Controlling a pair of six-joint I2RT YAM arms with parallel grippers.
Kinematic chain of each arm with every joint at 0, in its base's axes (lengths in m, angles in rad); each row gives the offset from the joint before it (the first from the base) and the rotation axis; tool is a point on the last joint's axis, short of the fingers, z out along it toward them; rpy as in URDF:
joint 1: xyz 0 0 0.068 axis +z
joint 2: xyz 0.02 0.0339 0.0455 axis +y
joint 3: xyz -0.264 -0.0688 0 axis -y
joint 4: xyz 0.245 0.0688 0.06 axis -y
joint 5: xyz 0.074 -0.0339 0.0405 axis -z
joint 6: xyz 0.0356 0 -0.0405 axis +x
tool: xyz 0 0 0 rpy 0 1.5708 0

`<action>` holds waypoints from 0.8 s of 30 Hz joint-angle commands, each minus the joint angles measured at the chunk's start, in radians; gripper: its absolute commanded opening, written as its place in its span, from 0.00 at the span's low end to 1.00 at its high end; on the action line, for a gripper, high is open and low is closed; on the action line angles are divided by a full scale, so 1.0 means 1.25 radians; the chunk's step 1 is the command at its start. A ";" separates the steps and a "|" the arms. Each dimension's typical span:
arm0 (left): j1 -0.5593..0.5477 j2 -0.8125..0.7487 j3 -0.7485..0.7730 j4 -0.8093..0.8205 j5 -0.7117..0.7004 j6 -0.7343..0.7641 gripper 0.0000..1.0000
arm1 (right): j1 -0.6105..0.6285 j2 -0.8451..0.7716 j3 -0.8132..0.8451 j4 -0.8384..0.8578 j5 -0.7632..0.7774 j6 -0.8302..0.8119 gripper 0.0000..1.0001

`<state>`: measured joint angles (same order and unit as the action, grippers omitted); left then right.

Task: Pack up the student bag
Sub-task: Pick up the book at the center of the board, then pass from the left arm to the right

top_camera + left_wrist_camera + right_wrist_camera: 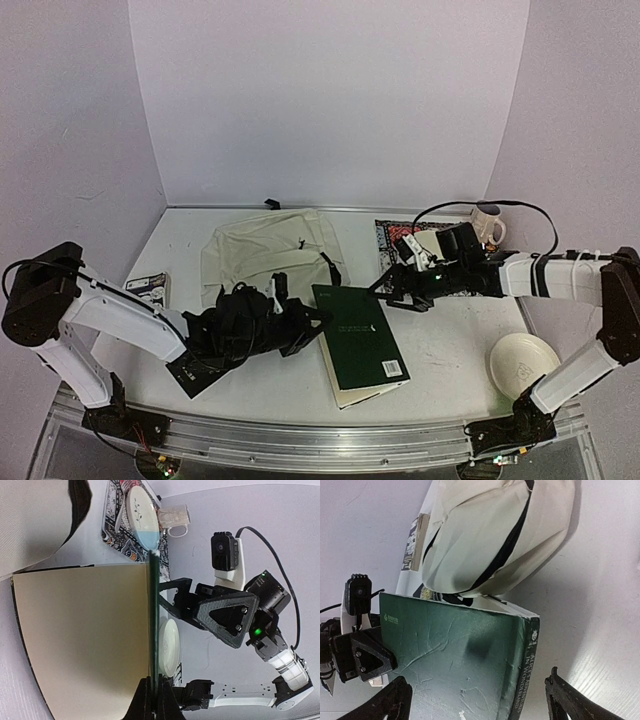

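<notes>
Two states: left hand [154, 685] pinching green book [358, 340] cover, right hand [480, 700] spread

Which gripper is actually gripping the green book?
The left gripper, shut on the cover edge of the green book; the right gripper stands open at its spine end.

Bare table [450, 340] lies open between the green book [358, 340] and the white plate [523, 358] at the front right, whereas the cream backpack [265, 250] fills the middle rear, a patterned mat [388, 238] with a mug [488, 225] crowds the right rear, and a small box [150, 288] sits left.
</notes>
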<state>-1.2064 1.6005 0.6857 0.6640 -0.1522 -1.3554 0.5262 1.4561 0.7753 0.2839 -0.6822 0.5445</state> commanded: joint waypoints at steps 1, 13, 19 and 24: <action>-0.001 -0.046 -0.004 0.221 -0.003 0.053 0.00 | -0.014 -0.039 -0.010 0.048 -0.113 0.011 0.93; 0.000 -0.059 -0.030 0.354 -0.013 0.110 0.00 | -0.016 -0.084 -0.024 0.138 -0.258 0.041 0.83; 0.000 -0.041 -0.017 0.356 -0.010 0.116 0.00 | -0.016 -0.116 -0.002 0.156 -0.306 0.049 0.61; 0.001 -0.033 -0.035 0.355 -0.044 0.119 0.01 | -0.016 -0.142 0.018 0.157 -0.324 0.053 0.39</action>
<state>-1.2123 1.5806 0.6327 1.0083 -0.1485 -1.2263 0.4949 1.3438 0.7466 0.4344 -0.9630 0.6079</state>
